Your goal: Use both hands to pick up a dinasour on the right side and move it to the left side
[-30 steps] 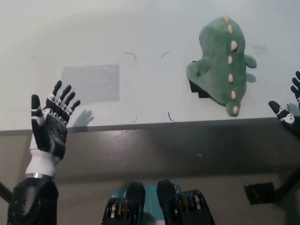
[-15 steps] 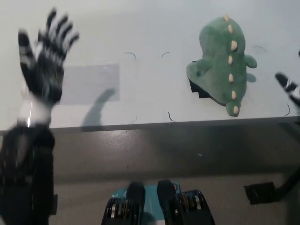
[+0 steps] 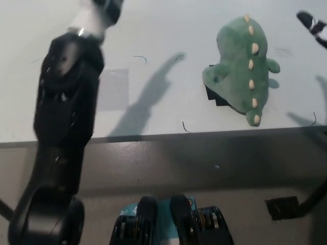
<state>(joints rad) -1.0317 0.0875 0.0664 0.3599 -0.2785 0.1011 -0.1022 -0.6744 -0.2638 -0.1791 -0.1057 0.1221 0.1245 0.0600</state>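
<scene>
Just one green dinosaur (image 3: 244, 69) lies on the white table (image 3: 168, 30).

1. The green plush dinosaur with cream back spikes (image 3: 244, 69) lies on the right of my white bench (image 3: 168, 30).
2. A pale grey rectangular patch (image 3: 113, 89) sits on the bench, well left of it.
3. My right hand (image 3: 312, 25) is beyond the dinosaur, far right.

Left arm (image 3: 64, 117) bulky black casing, white wrist; right hand (image 3: 312, 25) black, white markings.
</scene>
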